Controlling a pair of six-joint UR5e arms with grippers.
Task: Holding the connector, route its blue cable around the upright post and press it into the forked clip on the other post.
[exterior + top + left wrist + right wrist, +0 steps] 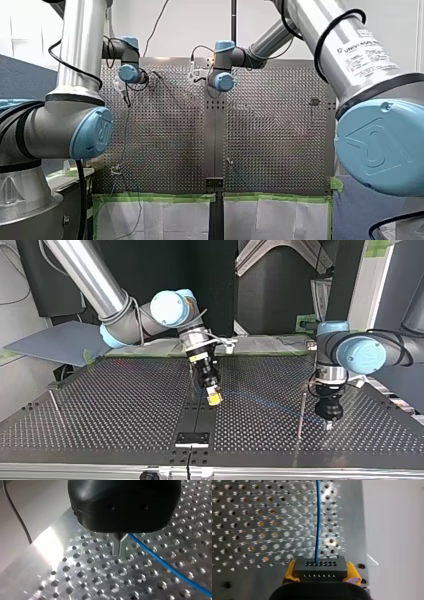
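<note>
Right wrist view: a dark connector [320,568] is clamped between the yellow pads [288,571] of my right gripper [320,573]. The blue cable [318,525] is seen leaving it straight ahead over the perforated table [249,517], and the plate's edge is noted close beside the gripper.

Left wrist view: the metal fingers [116,547] of my left gripper [120,549] are closed beside the cable, with the tips low over the plate.

Top view: my left gripper is set just beside the upright post [301,412], towards the table's nearer edge. Open plate is left between my right gripper and a thin post [54,402] at the view's left. No clip can be made out on it.
</note>
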